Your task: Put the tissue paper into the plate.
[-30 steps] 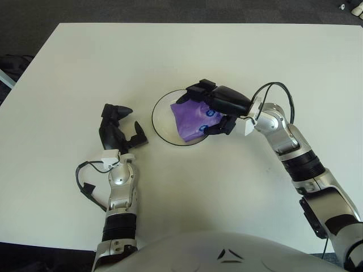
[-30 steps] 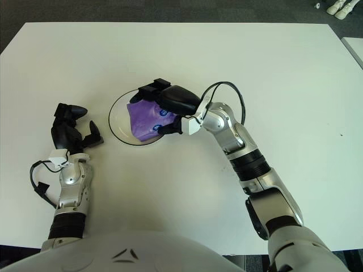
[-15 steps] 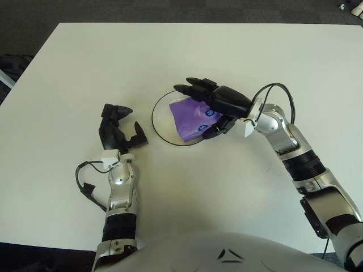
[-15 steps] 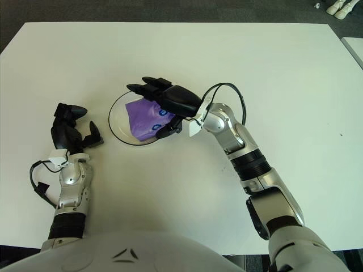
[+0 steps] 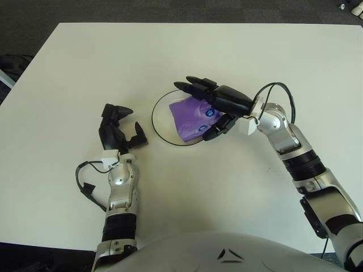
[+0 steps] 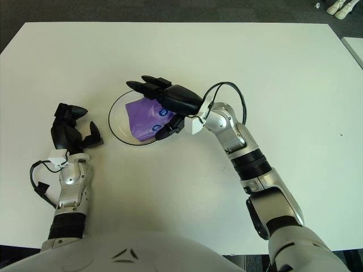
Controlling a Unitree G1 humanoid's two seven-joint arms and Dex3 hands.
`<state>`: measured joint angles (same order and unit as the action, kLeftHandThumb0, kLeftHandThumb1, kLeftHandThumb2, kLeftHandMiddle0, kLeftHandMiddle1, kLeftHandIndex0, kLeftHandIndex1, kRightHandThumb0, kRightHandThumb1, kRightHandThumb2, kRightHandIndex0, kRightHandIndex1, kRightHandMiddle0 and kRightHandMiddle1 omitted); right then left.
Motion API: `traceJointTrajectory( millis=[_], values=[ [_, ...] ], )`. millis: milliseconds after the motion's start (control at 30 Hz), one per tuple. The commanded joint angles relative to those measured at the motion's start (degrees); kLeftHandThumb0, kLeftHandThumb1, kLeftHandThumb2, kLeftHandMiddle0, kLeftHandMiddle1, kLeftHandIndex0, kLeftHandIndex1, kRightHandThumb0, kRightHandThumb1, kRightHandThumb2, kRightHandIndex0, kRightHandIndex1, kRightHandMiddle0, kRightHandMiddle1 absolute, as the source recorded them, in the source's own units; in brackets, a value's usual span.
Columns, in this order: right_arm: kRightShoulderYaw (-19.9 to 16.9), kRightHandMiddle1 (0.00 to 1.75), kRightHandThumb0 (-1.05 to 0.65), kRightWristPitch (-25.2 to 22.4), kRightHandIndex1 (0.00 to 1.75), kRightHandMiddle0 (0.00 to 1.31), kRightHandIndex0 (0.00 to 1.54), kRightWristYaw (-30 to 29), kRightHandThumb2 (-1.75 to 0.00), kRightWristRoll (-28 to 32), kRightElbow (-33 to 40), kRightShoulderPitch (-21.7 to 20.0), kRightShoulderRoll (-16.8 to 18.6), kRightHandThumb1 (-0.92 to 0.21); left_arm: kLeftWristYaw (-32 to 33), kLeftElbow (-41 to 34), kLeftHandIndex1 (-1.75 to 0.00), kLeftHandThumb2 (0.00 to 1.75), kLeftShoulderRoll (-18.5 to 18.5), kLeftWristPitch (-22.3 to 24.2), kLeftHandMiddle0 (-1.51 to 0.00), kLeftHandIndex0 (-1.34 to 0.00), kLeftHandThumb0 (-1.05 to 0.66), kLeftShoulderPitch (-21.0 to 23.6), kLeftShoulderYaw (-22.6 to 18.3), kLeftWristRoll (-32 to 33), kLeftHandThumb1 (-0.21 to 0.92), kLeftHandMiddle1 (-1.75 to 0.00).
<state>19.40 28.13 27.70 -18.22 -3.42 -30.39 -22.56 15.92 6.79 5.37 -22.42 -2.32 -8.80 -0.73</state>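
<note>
The purple plastic tissue packet [image 5: 194, 117] lies inside the shallow clear round plate [image 5: 161, 128], directly beneath the right hand [image 5: 218, 105], whose black fingers are spread and grip nothing; the left hand [image 5: 116, 129], fingers relaxed and empty, shows left of the plate

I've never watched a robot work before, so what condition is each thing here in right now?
tissue paper: purple pack lying in the plate.
plate: on the white table, holding the pack.
right hand: fingers spread open over the pack.
left hand: idle left of the plate, holding nothing.
</note>
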Motion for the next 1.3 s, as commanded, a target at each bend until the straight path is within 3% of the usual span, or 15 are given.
traceJointTrajectory(
  millis=[0, 233, 400, 667, 800, 967, 1100, 1267],
  values=[
    [-0.69, 0.0, -1.05, 0.97, 0.0, 0.0, 0.0, 0.83, -0.5, 2.5, 0.18, -0.63, 0.26, -0.64, -0.14, 5.8, -1.74, 1.74, 0.98, 1.83, -0.88, -0.67, -0.01, -4.19, 0.18, -0.25, -0.05, -1.75],
    [-1.82, 0.0, -1.05, -2.11, 0.0, 0.0, 0.0, 5.41, -0.48, 9.93, 2.54, -0.61, -0.09, -0.67, -0.31, 6.1, -1.75, 1.65, 0.75, 2.04, -0.81, -0.6, -0.01, -3.91, 0.13, -0.22, 0.04, -1.75],
    [-3.3, 0.0, -1.05, -7.66, 0.0, 0.0, 0.0, 9.37, -0.45, 16.99, 6.85, 1.14, -0.59, -0.7, -0.4, 6.58, -1.75, 1.66, 0.39, 1.6, -0.82, -0.6, -0.01, -3.73, 0.17, -0.55, 0.03, -1.75],
    [-5.91, 0.0, -1.05, -21.44, 0.0, 0.0, 0.0, 10.04, -0.43, 23.11, 16.95, 5.71, -0.72, -0.7, -0.13, 7.04, -1.74, 1.71, 0.27, 1.46, -0.86, -0.63, -0.01, -3.29, -0.01, -0.55, -0.02, -1.75],
    [-7.27, 0.0, -1.03, -23.97, 0.0, 0.0, 0.0, 9.06, -0.46, 25.17, 19.16, 7.03, 0.48, -0.68, -0.34, 7.17, -1.74, 1.72, 0.27, 1.55, -0.87, -0.64, -0.01, -3.08, -0.12, -0.14, -0.03, -1.75],
    [-11.1, 0.0, -0.99, -21.99, 0.0, 0.0, 0.0, 6.56, -0.55, 26.12, 20.79, 10.18, 1.12, -0.6, -0.62, 7.42, -1.75, 1.7, 0.15, 1.56, -0.86, -0.62, -0.01, -2.89, -0.16, 0.23, -0.01, -1.75],
    [-12.96, 0.0, -0.95, -19.43, 0.0, 0.0, 0.0, 2.32, -0.65, 25.53, 21.28, 12.73, 4.21, -0.55, -0.59, 7.8, -1.75, 1.69, -0.08, 1.51, -0.85, -0.61, -0.01, -2.68, -0.17, 0.07, 0.0, -1.75],
    [-15.12, 0.0, -0.98, -10.34, 0.0, 0.0, 0.0, -4.49, -0.68, 19.61, 17.19, 16.23, 6.52, -0.58, -1.1, 8.21, -1.75, 1.69, -0.5, 1.11, -0.85, -0.61, -0.01, -2.48, -0.07, 0.16, 0.0, -1.75]
  ],
)
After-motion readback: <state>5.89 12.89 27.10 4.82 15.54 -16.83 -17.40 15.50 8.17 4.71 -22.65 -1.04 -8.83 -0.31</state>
